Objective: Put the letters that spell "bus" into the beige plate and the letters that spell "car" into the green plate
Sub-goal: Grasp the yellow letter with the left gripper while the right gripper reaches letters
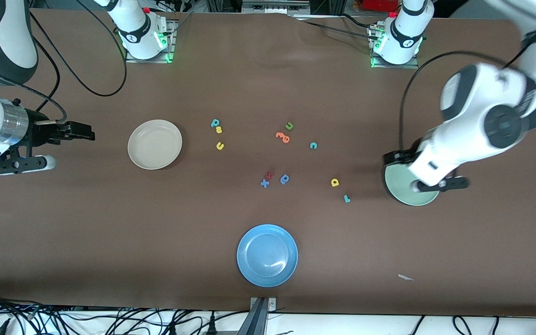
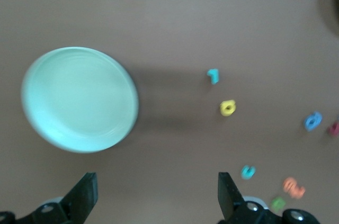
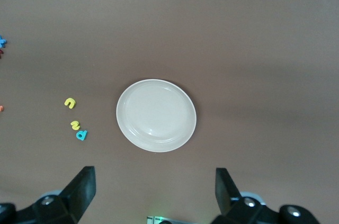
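Note:
The beige plate [image 1: 155, 144] [image 3: 156, 115] lies toward the right arm's end, with nothing in it. Beside it lie the teal b [image 1: 214, 123] [image 3: 81, 135], yellow s [image 1: 218, 130] [image 3: 75, 124] and yellow u [image 1: 220, 146] [image 3: 70, 102]. The green plate [image 1: 411, 193] [image 2: 79, 99] lies toward the left arm's end, partly hidden under the left arm. Near it are the teal c [image 1: 313, 145] [image 2: 248, 171], yellow a [image 1: 335, 182] [image 2: 228, 108] and teal r [image 1: 347, 198] [image 2: 213, 75]. My left gripper [image 1: 390, 159] [image 2: 157, 192] hangs open over the green plate's rim. My right gripper [image 1: 91, 135] [image 3: 153, 187] is open over bare table beside the beige plate.
A blue plate [image 1: 267, 255] sits nearest the front camera. In the middle lie a green u [image 1: 289, 125], an orange letter [image 1: 283, 137], a red letter [image 1: 270, 175], a blue x [image 1: 264, 183] and a blue rounded letter [image 1: 284, 179]. A paper scrap [image 1: 405, 278] lies near the front edge.

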Robot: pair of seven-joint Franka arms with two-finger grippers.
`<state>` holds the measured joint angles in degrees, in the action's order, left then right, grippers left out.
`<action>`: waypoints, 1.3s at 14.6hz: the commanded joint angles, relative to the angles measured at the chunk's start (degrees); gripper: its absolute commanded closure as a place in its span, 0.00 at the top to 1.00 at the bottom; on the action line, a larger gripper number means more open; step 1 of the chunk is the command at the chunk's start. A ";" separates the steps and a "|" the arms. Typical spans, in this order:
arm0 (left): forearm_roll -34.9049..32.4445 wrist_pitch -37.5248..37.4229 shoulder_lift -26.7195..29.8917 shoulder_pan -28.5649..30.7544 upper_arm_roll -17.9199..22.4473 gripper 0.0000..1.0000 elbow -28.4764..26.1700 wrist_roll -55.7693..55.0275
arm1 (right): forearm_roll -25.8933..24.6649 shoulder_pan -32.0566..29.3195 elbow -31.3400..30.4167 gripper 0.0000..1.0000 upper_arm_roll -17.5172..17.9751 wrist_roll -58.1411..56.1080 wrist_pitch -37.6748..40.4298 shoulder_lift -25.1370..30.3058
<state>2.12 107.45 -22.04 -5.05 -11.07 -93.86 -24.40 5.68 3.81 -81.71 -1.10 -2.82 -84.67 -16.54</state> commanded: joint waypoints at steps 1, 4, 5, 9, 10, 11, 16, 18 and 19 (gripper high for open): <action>-0.19 7.49 -4.92 -3.73 -0.27 1.00 -1.41 -7.93 | 1.70 -0.38 1.03 1.00 -1.09 -1.39 -0.40 -2.79; -0.19 14.69 -10.28 -6.20 -0.27 1.00 -1.41 -12.85 | 1.78 -0.73 0.94 1.00 -1.80 -5.34 -0.67 -3.24; -0.19 17.50 -12.22 -6.90 -0.27 1.00 -1.50 -14.00 | 1.88 -0.65 0.85 1.00 -1.19 -4.13 -1.54 -3.32; -3.08 20.34 -15.84 -7.43 -0.27 1.00 -1.24 -17.07 | 1.97 -0.65 -6.50 1.00 6.70 7.53 -12.15 -1.40; -3.09 21.56 -16.71 -7.52 -0.27 1.00 -1.24 -17.35 | 1.70 -0.64 -8.18 1.00 8.90 10.88 -14.28 -0.78; -3.09 23.40 -17.59 -7.52 -0.18 1.00 -1.41 -17.44 | 1.09 -0.64 -10.90 1.00 10.75 13.52 -16.47 -0.08; -10.10 25.79 -19.70 -9.98 0.09 1.00 -1.59 -25.07 | 0.91 -0.64 -32.87 1.00 18.40 16.62 -36.42 7.48; -11.00 26.05 -19.71 -9.98 0.00 1.00 -2.02 -26.14 | 0.91 -0.64 -38.32 1.00 20.16 16.80 -41.34 7.49; -11.00 26.14 -19.62 -9.98 0.00 1.00 -2.55 -26.14 | 1.00 -0.64 -41.48 1.00 21.39 17.23 -45.11 7.49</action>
<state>-6.88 132.89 -41.73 -14.69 -11.47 -96.02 -48.88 6.84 4.02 -114.98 18.13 13.54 -123.21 -11.98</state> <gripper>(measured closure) 0.000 0.000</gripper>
